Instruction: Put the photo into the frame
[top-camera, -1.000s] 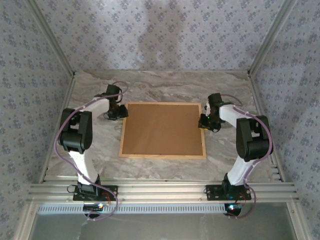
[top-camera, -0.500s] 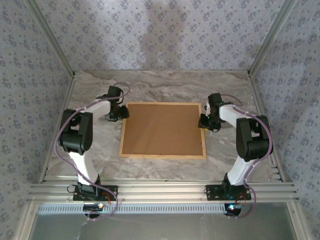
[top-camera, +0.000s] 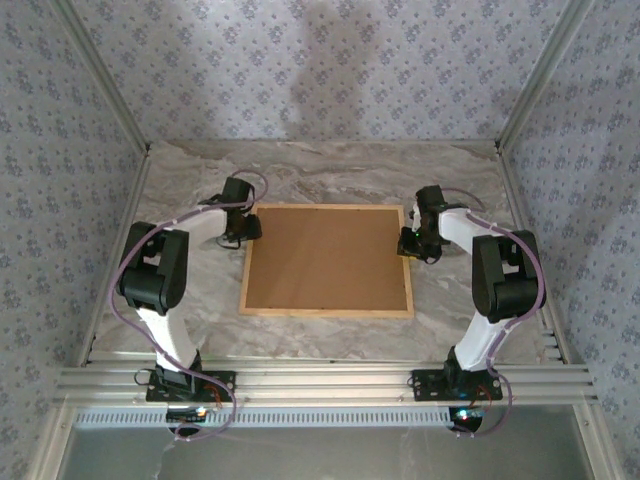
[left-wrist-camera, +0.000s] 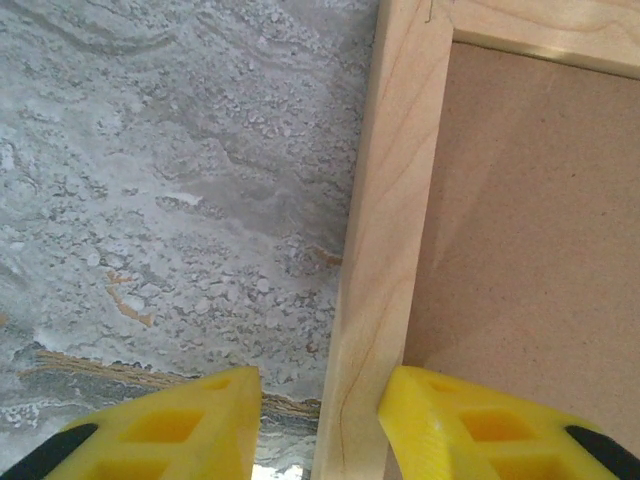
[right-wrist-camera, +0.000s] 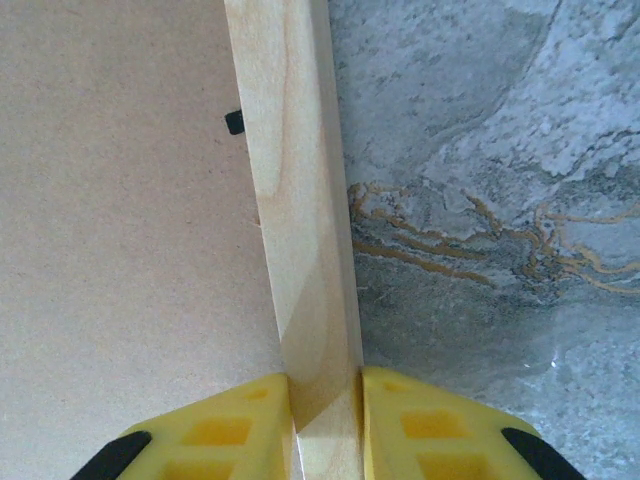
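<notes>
Frame (top-camera: 326, 311) lies back-up at table (top-camera: 330, 170) centre, brown backing board (top-camera: 327, 256) seated inside. Right gripper (right-wrist-camera: 325, 385) is clenched on the right rail. Left gripper (left-wrist-camera: 320, 400) straddles the left rail, released, with its outer finger clear of the wood. Judgement: regrip squarely and keep both rails level. Bare table on every side gives room to slide.
</notes>
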